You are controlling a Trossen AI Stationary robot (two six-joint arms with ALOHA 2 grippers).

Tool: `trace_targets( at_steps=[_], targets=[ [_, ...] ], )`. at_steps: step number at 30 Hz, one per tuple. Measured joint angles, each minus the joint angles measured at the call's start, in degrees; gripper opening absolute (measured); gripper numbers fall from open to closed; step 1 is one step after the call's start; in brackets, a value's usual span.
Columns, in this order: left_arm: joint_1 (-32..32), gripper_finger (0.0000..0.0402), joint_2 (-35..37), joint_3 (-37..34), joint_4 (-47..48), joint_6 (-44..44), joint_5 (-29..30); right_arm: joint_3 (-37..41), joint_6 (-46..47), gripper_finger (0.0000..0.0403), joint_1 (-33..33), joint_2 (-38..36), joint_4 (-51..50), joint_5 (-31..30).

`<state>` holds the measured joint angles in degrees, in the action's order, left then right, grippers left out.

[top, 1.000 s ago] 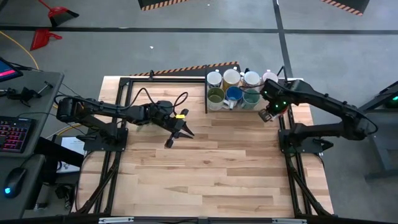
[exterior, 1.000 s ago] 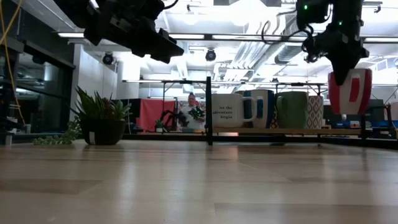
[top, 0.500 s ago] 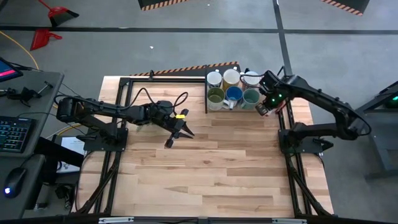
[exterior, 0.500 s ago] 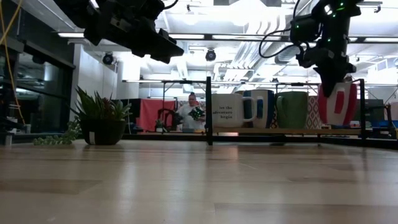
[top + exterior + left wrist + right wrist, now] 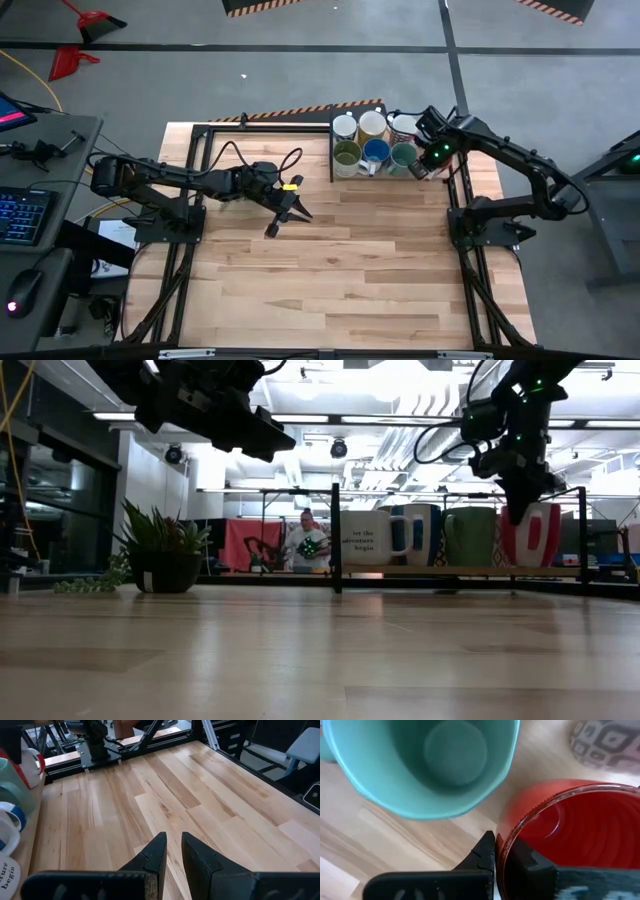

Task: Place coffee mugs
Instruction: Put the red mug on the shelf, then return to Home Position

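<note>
1. right gripper (image 5: 499, 851) pinched on the rim of the red mug (image 5: 572, 827), one finger outside the wall, the other inside; jaws nearly together with only the mug wall between.
2. in the low view, same gripper (image 5: 522, 500) reaching down from above onto the red-and-white mug (image 5: 532, 534), mug base level with the raised shelf (image 5: 460, 571) at the table's far edge; touching or just above, cannot tell.
3. just beside the held mug: teal mug (image 5: 440, 762), open mouth up, close to the outer finger, not touching it.
4. beyond the red mug, a patterned grey-and-white mug (image 5: 607, 742), near but apart.
5. from above, right gripper (image 5: 428, 165) at the right end of the mug cluster: white mug (image 5: 344, 127), cream mug (image 5: 372, 124), olive mug (image 5: 347, 154), blue mug (image 5: 376, 152), teal one (image 5: 403, 154) next to the gripper.
6. left gripper (image 5: 172, 851) slightly open, holding nothing, hovering over bare wooden table (image 5: 210, 805); well apart from the mugs, toward the table's middle-left (image 5: 285, 212).
7. off to the left in the low view, a potted plant (image 5: 160, 550); a person (image 5: 305, 542) in the room behind.
</note>
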<state>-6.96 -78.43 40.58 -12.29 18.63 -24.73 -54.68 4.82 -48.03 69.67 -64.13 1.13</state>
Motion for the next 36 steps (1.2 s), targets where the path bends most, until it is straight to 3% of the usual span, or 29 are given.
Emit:
trace_targets(
  at_steps=[9,27,36],
  targets=[
    [0.0,0.0051,0.0,0.0,0.2,0.03,0.0,0.0,-0.83,0.0012,-0.02,0.02,1.63,-1.03],
    [-0.02,0.0051,0.0,0.0,0.55,0.02,0.01,-0.16,-1.86,0.0106,0.0,0.02,2.18,-2.07],
    [-0.01,0.0051,0.0,0.0,0.77,0.02,0.01,-10.88,-1.53,0.0108,0.05,0.02,-5.06,-1.96]
  ],
)
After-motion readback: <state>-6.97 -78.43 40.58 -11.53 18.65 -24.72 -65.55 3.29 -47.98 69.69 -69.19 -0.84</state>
